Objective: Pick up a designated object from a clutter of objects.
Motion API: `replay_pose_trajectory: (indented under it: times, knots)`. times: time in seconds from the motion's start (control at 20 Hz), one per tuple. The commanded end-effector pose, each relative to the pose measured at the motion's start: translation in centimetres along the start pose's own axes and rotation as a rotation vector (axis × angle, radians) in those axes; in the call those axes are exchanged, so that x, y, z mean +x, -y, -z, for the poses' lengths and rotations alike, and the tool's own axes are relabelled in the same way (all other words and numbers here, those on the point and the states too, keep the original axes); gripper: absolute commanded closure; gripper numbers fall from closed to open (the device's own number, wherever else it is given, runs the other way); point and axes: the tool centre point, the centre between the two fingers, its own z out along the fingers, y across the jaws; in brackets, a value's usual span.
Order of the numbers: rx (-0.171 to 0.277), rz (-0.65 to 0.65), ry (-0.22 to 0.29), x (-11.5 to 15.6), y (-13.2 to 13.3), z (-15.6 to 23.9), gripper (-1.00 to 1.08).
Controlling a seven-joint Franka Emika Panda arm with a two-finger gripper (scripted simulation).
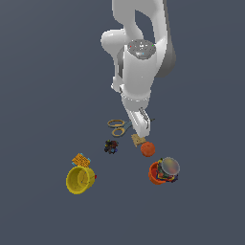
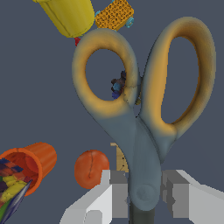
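Up close, the wrist view alone shows the tool (image 2: 142, 192) clenched on the scissors (image 2: 144, 109) at their pivot.

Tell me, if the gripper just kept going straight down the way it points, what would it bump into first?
The scissors. The gripper already has a finger on each side of them near the pivot, so they lie right in its path; only the floor seems to be beneath.

The arm (image 1: 139, 52) was glossy white, built of rounded, bulbous segments with grey shading at the joints, and one joint carried a speckled grey circular cap (image 1: 140, 48). The gripper (image 2: 142, 199) had blocky white and light-grey fingers (image 2: 109, 194) with squared pads
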Motion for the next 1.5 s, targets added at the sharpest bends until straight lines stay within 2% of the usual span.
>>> replay_pose_trajectory:
  times: [0.0, 0.8, 1.45]
  knots:
    - [0.0, -0.001, 0.0, -1.3, 1.8, 1.7, 1.08]
    - [0.001, 0.001, 0.004, -7.3, 10.8, 9.9, 1.08]
    - [0.001, 0.002, 0.005, -10.2, 15.6, 14.1, 1.08]
